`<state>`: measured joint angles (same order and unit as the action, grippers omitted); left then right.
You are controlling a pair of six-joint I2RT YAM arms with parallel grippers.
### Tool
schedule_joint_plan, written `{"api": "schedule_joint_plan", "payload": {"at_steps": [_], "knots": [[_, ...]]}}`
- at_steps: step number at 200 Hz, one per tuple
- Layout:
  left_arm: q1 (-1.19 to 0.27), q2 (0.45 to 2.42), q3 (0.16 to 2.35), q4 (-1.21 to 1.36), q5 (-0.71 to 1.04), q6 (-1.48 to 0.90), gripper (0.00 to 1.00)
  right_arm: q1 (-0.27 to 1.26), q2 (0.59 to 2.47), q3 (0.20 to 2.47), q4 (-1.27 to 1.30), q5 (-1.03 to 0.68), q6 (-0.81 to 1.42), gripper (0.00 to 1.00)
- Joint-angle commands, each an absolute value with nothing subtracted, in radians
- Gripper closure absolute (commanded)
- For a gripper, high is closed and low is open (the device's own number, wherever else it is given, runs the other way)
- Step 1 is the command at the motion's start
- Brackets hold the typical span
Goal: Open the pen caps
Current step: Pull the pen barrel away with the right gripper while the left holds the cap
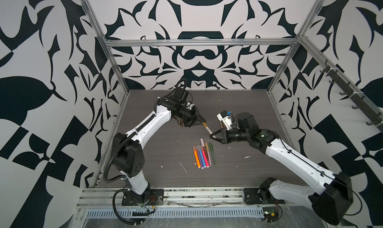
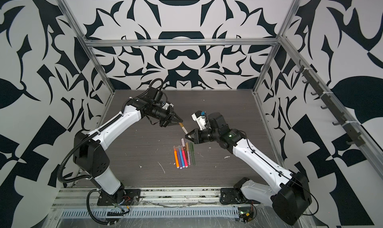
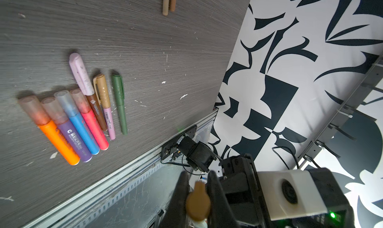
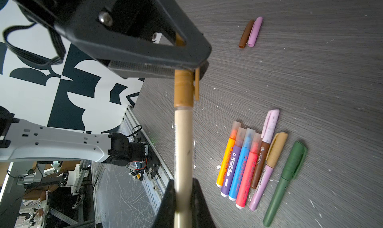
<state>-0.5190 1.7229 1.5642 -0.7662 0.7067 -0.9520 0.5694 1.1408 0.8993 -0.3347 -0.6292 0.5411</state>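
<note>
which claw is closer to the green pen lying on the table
Right. The right claw, gripping the tan pen's barrel, sits close to the green pen's capped end; the left claw, gripping that pen's cap, is farther back.

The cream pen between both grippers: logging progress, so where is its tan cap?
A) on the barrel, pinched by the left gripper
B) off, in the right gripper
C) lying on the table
A: the tan cap sits on the cream pen, in the left gripper; the right gripper clamps its barrel.
</note>
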Motion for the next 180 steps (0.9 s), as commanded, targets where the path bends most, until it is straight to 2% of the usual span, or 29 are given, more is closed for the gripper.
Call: {"api": "schedule_joint_plan", "payload": {"at_steps": [1,56,101,127,148,180], "knots": [[-0.339,1.784,1.632,-0.736,0.341,-0.852,1.00,0.573,1.115,0.879,-0.715,-0.759,0.560,1.00],[-0.320,1.948,1.876,-0.858,0.182,-0.789,1.00,0.633,1.184,0.946,-0.660,-0.796,0.581,1.00],[-0.290,2.112,2.185,-1.022,-0.024,-0.807,1.00,0.643,1.116,0.847,-0.499,-0.713,0.774,1.00],[-0.275,2.211,2.342,-1.084,-0.106,-0.803,1.00,0.641,1.099,0.803,-0.443,-0.717,0.808,1.00],[-0.261,2.244,2.370,-1.060,-0.066,-0.781,1.00,0.644,1.094,0.792,-0.432,-0.722,0.804,1.00],[-0.262,2.183,2.246,-0.967,0.055,-0.739,1.00,0.637,1.128,0.826,-0.443,-0.775,0.721,0.99]]}}
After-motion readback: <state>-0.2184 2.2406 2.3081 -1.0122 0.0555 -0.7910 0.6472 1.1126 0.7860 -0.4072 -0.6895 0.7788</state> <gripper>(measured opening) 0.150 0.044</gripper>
